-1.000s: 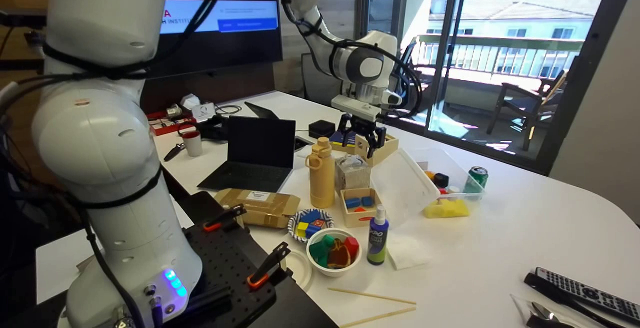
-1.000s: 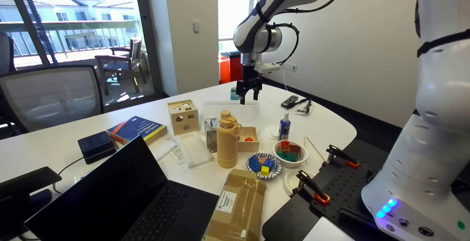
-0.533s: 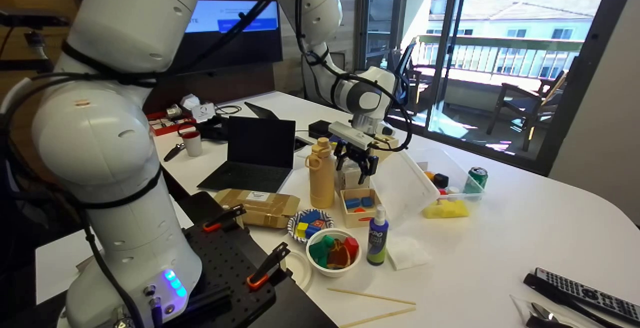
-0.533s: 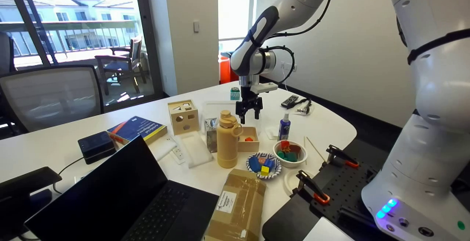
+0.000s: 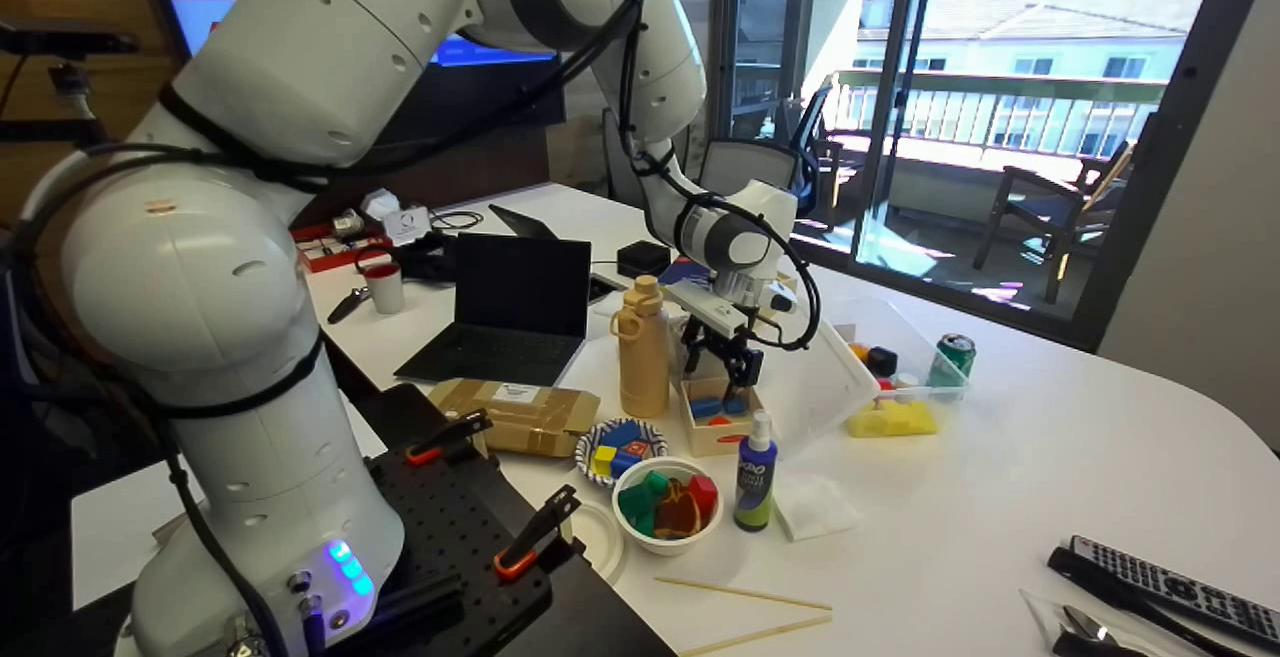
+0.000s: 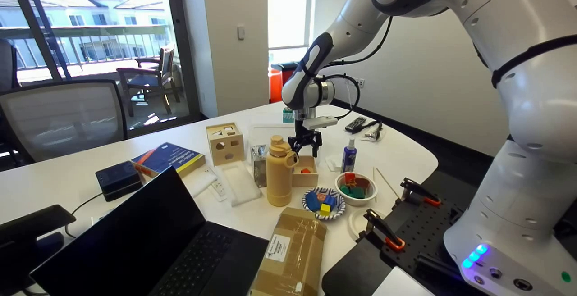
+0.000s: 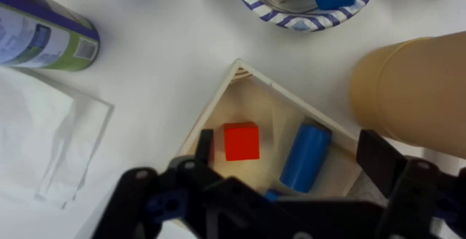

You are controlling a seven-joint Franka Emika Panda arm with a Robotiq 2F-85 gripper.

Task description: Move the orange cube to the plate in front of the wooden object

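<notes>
The orange-red cube [image 7: 241,142] lies in a shallow wooden tray [image 7: 218,95]; it also shows in both exterior views [image 5: 719,421] [image 6: 305,171]. My gripper [image 7: 286,133] is open and empty just above that tray. In the wrist view the cube lies between the fingers, nearer the left one. The fingers also show in both exterior views [image 5: 715,377] [image 6: 305,152]. The wooden object, a light-tan box with cut-out holes [image 6: 225,145], stands farther back. A white rectangular plate-like tray [image 6: 241,183] lies in front of it; the bottle and arm hide this in an exterior view.
A blue cylinder [image 7: 305,157] shares the tray. A tall tan bottle [image 6: 278,174] stands close by. A spray bottle [image 5: 755,477], patterned bowl [image 5: 620,452], white bowl [image 5: 668,548] and round white plate [image 5: 598,537] lie nearer the base. A clear bin [image 5: 900,357] stands at the far side.
My open gripper has come down from high over the table to just above the wooden tray. The objects on the table have not moved.
</notes>
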